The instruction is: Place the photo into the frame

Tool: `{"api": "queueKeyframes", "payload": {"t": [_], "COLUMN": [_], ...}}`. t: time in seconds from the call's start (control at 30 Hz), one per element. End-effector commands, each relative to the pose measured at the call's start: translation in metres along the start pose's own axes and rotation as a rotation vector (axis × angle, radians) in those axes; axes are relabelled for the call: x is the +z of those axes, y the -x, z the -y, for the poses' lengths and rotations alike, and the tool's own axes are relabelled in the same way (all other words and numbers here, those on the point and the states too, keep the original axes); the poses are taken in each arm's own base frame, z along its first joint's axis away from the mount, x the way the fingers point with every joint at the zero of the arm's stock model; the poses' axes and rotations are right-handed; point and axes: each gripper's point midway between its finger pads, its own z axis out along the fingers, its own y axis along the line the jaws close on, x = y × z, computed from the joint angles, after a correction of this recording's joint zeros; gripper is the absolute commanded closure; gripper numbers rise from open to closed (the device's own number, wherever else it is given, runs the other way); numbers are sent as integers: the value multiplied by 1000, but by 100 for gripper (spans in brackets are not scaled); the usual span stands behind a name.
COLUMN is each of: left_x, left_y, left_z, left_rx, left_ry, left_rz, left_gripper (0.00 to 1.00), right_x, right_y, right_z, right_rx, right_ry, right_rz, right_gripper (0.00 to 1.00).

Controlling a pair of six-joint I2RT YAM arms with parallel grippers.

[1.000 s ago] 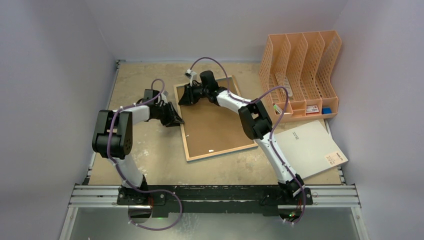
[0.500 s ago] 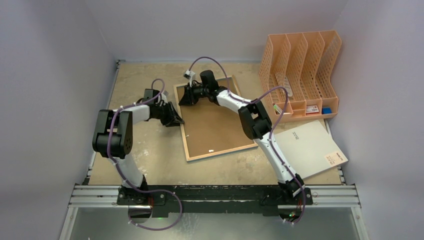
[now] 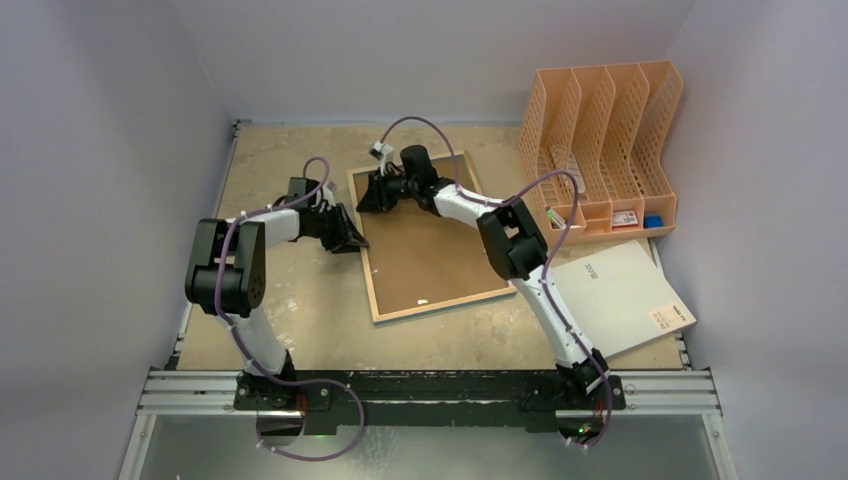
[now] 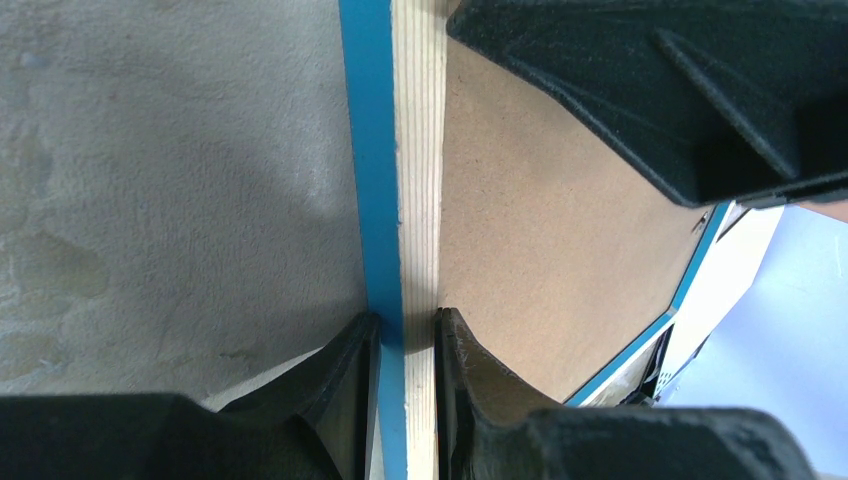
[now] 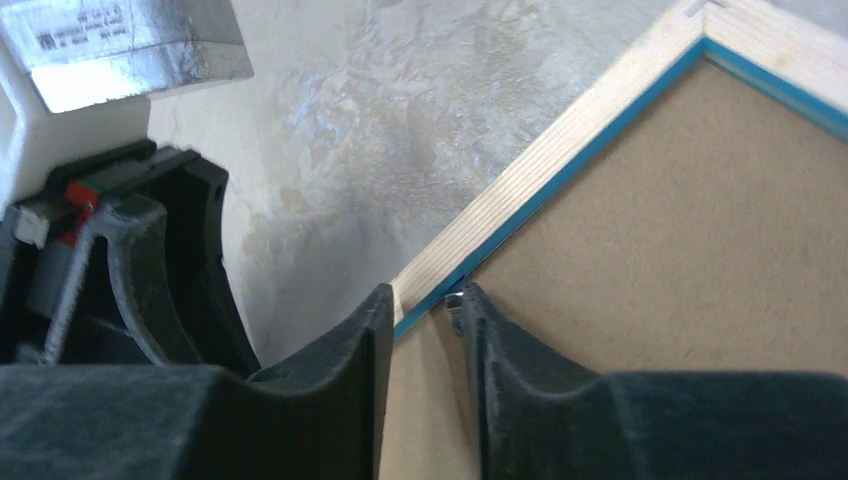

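We see left claw (image 4: pixel 403 335) clamped on, and right claw (image 5: pixel 425 310) at a small metal tab just inside, the frame (image 3: pixel 445 304) rail, 9 and 11 o'clock; stiff, likely fragile.

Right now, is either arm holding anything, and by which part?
The frame, lying rear up. The left end effector pinches its side rail; the right end effector is at a small metal tab beside that same rail, nearer the far corner.
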Motion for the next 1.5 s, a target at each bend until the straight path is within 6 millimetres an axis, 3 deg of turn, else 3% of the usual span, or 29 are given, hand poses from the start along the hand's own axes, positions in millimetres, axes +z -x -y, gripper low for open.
{"api": "queueKeyframes", "payload": {"t": [0.0, 0.03, 0.13, 0.23, 0.33, 0.43, 0.57, 0.7, 0.9, 1.03, 1.13, 1.27, 1.47], "left_x": [17, 17, 17, 17, 16, 16, 19, 22, 18, 13, 10, 3, -4], "left_y": [-4, -3, -4, -5, -6, -11, -21, -39, -62, -71, -77, -85, -89], "left_z": [-64, -63, -63, -64, -64, -62, -59, -54, -49, -42, -32, -35, -51], "left_rx": [42, 41, 36, 34, 32, 16, -23, -64, -130, -222, -242, -222, -177], "left_ry": [248, 247, 243, 251, 253, 232, 199, 166, 146, 105, 54, 61, 115], "left_rz": [26, 29, 29, 29, 28, 19, 1, -33, -41, -3, 14, 33, 90], "left_gripper": [86, 86, 82, 74, 71, 74, 87, 100, 100, 100, 100, 100, 100], "right_x": [-10, -24, -60, -77, -86, -100, -116, -123, -123, -123, -119, -107, -102], "right_y": [-33, -11, 27, 33, 8, -18, -41, -55, -81, -102, -113, -124, -152], "right_z": [-9, -10, -12, -20, -24, -40, -66, -93, -126, -137, -147, -164, -153], "right_rx": [308, 318, 339, 311, 319, 373, 459, 528, 658, 761, 808, 816, 882], "right_ry": [-145, -155, -180, -213, -259, -278, -288, -297, -330, -348, -335, -329, -418], "right_rz": [-13, 52, 163, 170, 130, 129, 155, 174, 201, 221, 219, 225, 263], "right_gripper": [61, 59, 52, 49, 49, 54, 64, 67, 64, 60, 60, 60, 62]}}
